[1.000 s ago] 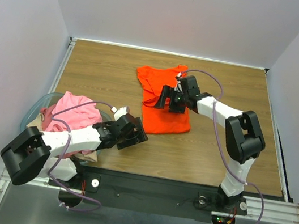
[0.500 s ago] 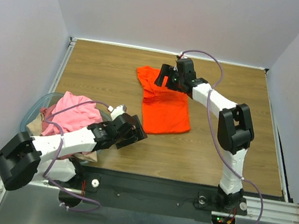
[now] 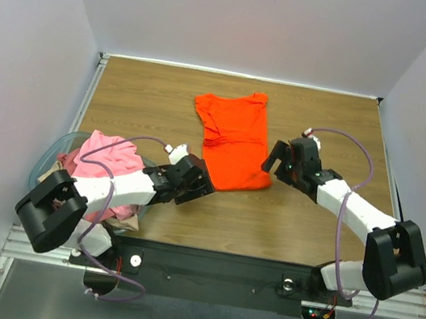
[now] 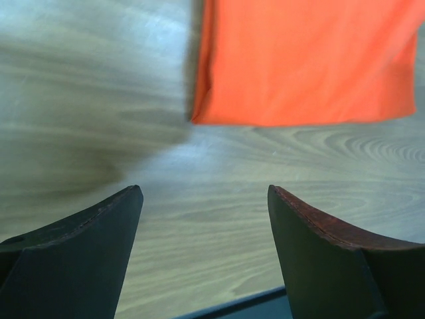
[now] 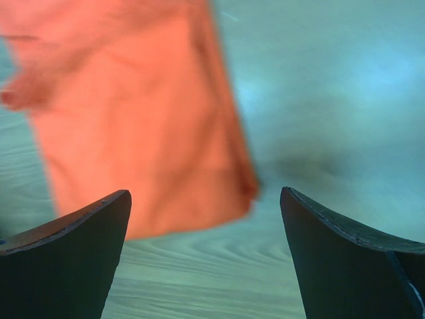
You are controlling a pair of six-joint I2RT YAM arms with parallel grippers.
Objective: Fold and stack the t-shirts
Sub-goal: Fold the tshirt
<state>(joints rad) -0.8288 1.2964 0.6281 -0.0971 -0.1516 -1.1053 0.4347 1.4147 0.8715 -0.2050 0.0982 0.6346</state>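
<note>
The orange-red t-shirt (image 3: 234, 142) lies flat on the table (image 3: 141, 98), about midway between the left and right edges and nearer the far edge. It is folded lengthwise into a narrow strip, with the bunched sleeve end toward the far edge and the straight hem toward the near edge. The pink t-shirt (image 3: 106, 160) is heaped, crumpled, in the basket (image 3: 52, 151) by the near left corner, over a barely visible pale beige t-shirt (image 3: 52, 175).
</note>
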